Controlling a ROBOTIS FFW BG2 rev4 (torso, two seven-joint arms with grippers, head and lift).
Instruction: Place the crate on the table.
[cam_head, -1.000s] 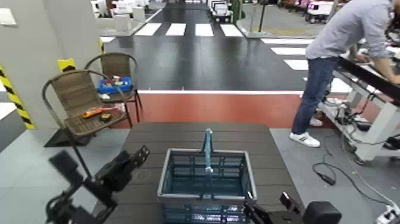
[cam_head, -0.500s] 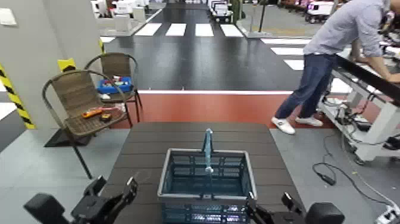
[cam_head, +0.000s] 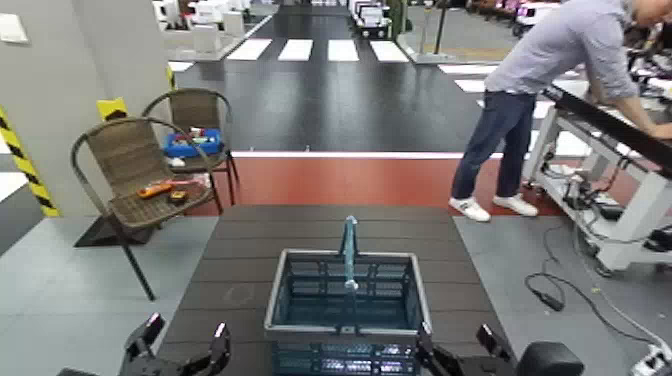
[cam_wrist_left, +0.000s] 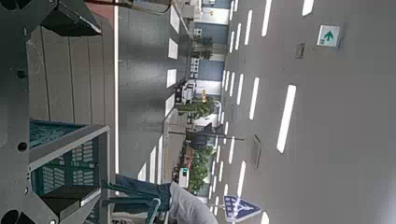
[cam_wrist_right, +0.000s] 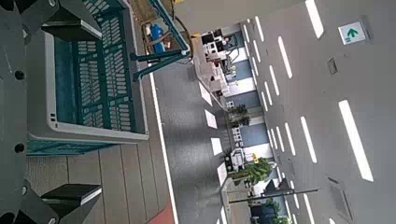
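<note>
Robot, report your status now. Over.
Left hand open, left of crate. Right hand open, by crate's right side. Crate upright, seemingly on table. Person beyond table, not in way.

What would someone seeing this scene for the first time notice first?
Probably the teal crate with its handle raised, sitting on the dark slatted table directly before the robot. Next, the person leaning over the white-framed workbench at the right, and the two wicker chairs at the left, one holding a blue tray.
</note>
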